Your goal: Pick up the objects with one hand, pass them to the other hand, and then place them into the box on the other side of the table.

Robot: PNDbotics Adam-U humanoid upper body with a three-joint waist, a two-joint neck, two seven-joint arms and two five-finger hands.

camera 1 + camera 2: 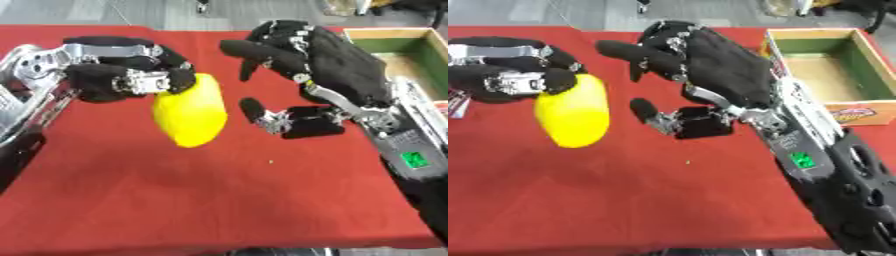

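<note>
A yellow oblong object (190, 114) hung above the red table (175, 200), its long axis nearly upright, lower end tipped slightly toward the robot's right. The left hand (131, 70) was curled round its top. Just right of the object, the right hand (702, 75) waited with fingers spread apart, holding nothing. Farther right of the object, beyond that hand, stood an open cardboard box (868, 60) with a green lining.

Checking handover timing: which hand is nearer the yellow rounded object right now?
Left. The left hand is curled round the top of the yellow rounded object, holding it above the red tablecloth. The right hand is open just to its right, not touching.
</note>
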